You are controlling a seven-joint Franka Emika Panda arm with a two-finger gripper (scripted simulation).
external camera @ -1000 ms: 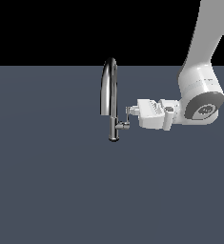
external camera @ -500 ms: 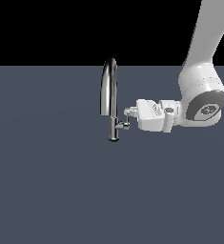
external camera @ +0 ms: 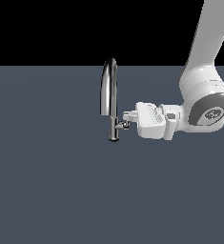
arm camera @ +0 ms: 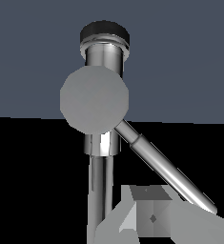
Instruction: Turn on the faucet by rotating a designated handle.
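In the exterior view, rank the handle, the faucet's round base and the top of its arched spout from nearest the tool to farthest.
1. Handle, right at the tool.
2. Faucet base, below, on that view's left.
3. Spout top, high above.

Flat, even sim lighting, no cast shadows on the grey table (external camera: 46, 190). Black bkgd above. Faucet (external camera: 112, 95) chrome shows soft streak highlights, no harsh glare. Both views sharp, no blur or edge distortion; wrist view slightly blocky up close.

Open floor (external camera: 46, 190) all round, only the faucet (external camera: 112, 95) standing upright, gripper (external camera: 128, 116) hard against its handle (external camera: 123, 126)
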